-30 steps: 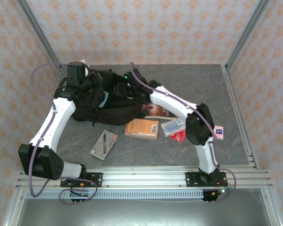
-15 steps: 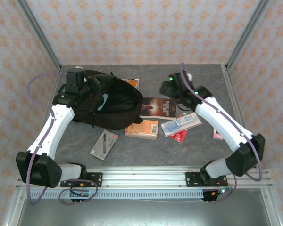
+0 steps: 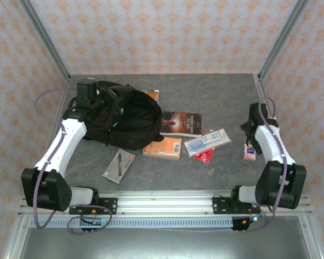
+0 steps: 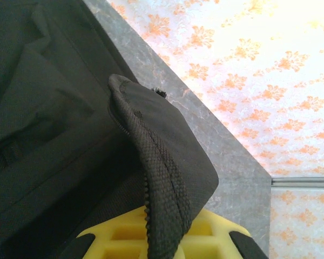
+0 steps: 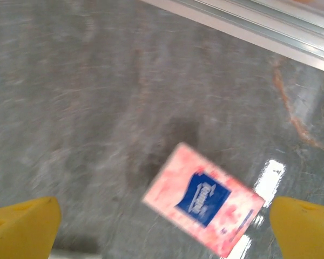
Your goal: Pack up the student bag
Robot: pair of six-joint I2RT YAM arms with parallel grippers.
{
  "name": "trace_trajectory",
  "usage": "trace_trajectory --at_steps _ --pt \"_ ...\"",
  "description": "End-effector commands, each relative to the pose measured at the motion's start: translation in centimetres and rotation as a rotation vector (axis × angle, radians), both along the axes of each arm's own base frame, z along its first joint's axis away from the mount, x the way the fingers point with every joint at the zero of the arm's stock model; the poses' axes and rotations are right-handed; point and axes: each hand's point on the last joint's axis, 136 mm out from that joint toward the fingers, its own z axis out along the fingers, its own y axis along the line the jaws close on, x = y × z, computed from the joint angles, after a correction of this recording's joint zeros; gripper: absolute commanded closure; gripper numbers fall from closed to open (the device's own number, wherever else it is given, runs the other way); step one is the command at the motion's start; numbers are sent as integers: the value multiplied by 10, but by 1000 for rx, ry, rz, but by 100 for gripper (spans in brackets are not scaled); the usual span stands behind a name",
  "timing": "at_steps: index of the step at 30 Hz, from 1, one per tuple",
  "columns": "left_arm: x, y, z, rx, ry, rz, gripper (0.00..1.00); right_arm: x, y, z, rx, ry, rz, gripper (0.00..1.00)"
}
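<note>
The student bag [image 3: 124, 116], a large black backpack, lies at the back left of the table with its mouth held up. My left gripper [image 3: 93, 97] is shut on the bag's zippered rim; in the left wrist view the black fabric edge [image 4: 162, 183] runs down between the yellow fingers [image 4: 216, 240]. My right gripper [image 3: 252, 140] hangs open at the right side of the table, above a pink tissue pack [image 3: 250, 152]. The right wrist view shows that pack [image 5: 205, 199] flat on the table between the wide-spread yellow fingertips [image 5: 21, 221], untouched.
A dark book [image 3: 181, 123], an orange book [image 3: 162, 147], a blue-and-white packet [image 3: 207, 142] over a red item [image 3: 204, 156], and a grey pen case [image 3: 119, 165] lie mid-table. Another orange book [image 3: 151, 95] peeks from behind the bag. A metal rail [image 5: 248, 24] borders the right edge.
The right arm has swung from the bag's mouth across to the right side of the table, its jaws opening wide. The left gripper keeps its hold on the bag rim.
</note>
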Motion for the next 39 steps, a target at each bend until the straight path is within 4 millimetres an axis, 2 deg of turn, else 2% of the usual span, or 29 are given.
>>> trace_trajectory --at_steps 1,4,5,8,13,19,27,31,35,39 --pt "12 -6 16 -94 -72 -12 100 14 -10 -17 31 -29 -60 1" --pt "13 -8 16 -122 -76 -17 100 32 1 -40 146 -5 15 1" --pt "13 -7 16 -133 -79 -16 100 40 11 -48 209 -17 56 1" --pt "14 -5 19 -136 -83 -15 100 41 29 -61 309 -5 93 1" --pt "16 -5 19 -147 -87 -16 100 28 51 -70 420 -13 95 1" --pt "16 -5 24 -147 -97 -17 100 13 78 -66 483 -11 153 1" --pt "16 -6 25 -155 -100 -23 100 -24 109 -75 540 68 159 1" --pt "15 -6 25 -153 -100 -24 100 -47 112 -67 523 87 172 1" --pt "16 -6 26 -153 -102 -23 100 -56 110 -50 489 93 241 1" --pt "16 -6 27 -153 -105 -24 100 -60 82 -31 320 150 266 0"
